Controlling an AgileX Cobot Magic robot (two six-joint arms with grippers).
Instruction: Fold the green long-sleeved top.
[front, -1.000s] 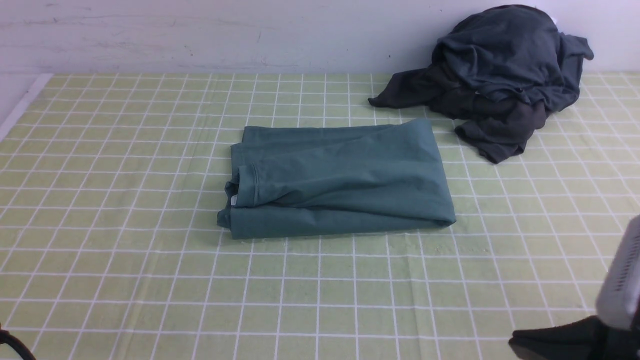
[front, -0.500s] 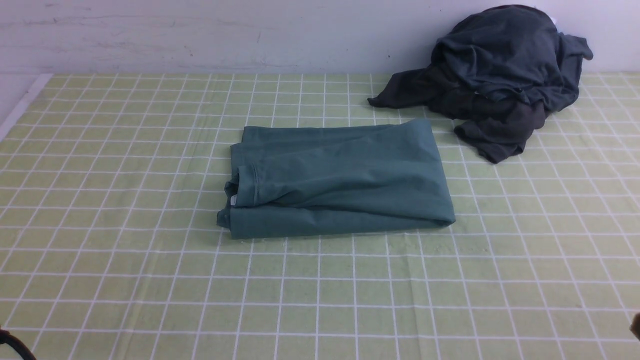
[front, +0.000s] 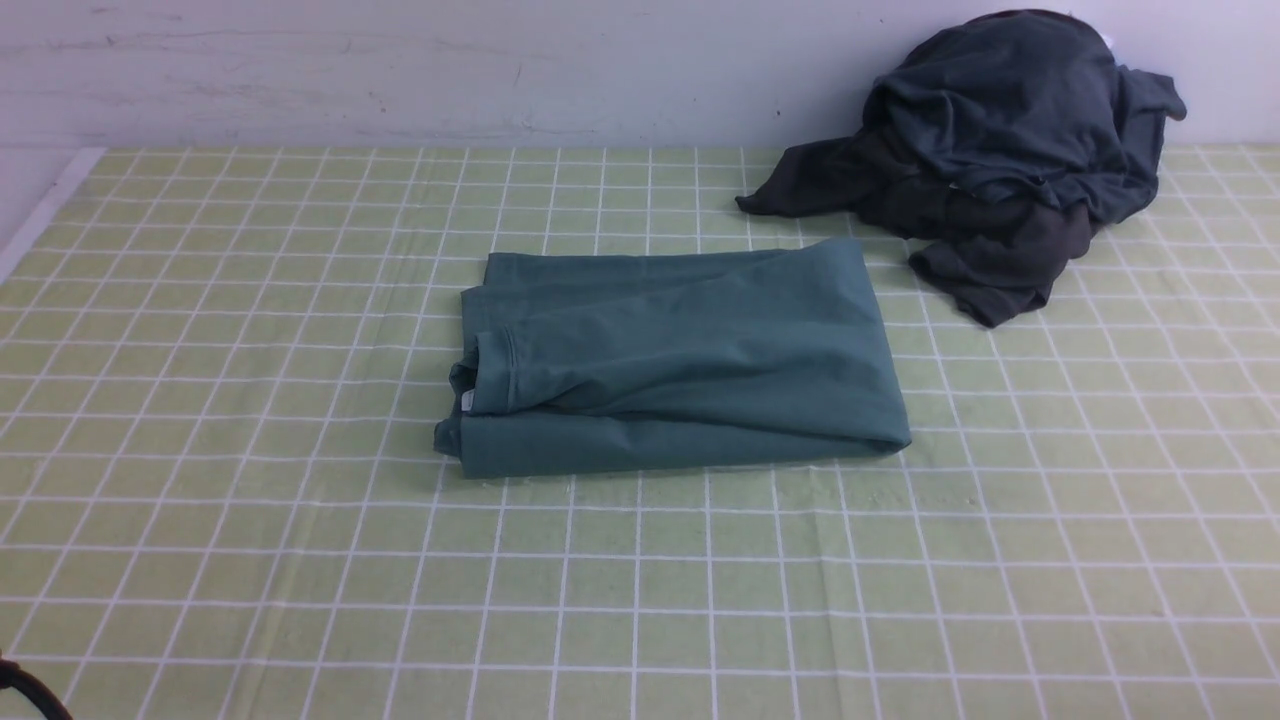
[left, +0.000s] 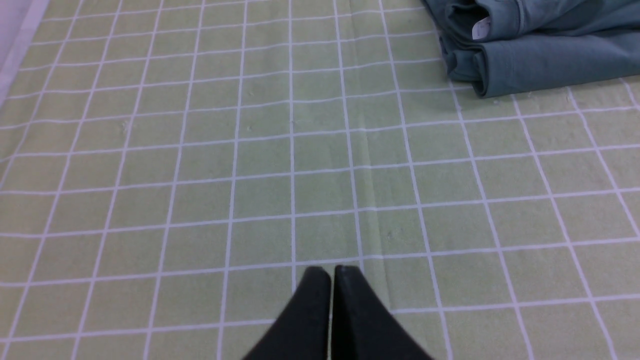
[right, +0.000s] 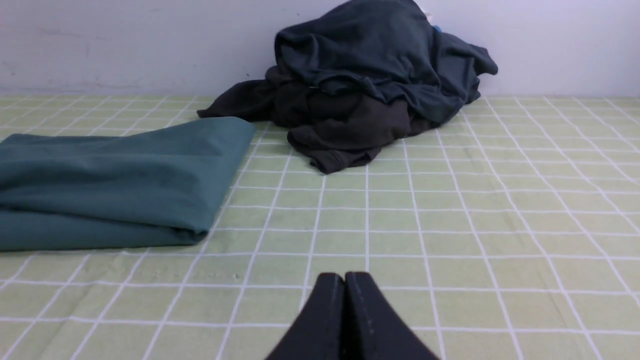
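The green long-sleeved top (front: 680, 360) lies folded into a thick rectangle in the middle of the checked cloth, its neck and white label (front: 467, 400) at its left end. Its corner also shows in the left wrist view (left: 540, 50) and its right end in the right wrist view (right: 115, 185). My left gripper (left: 331, 270) is shut and empty, hovering over bare cloth well short of the top. My right gripper (right: 345, 276) is shut and empty too, over bare cloth to the right of the top. Neither gripper shows in the front view.
A heap of dark charcoal-grey garments (front: 990, 150) lies against the back wall at the far right, close to the top's far right corner. The green checked tablecloth (front: 250, 560) covers the table; its left edge (front: 40, 210) runs along a pale strip.
The right arm, seen at the front view's lower right a second ago, has drawn back out of that view. The folded top and the dark heap have not moved.
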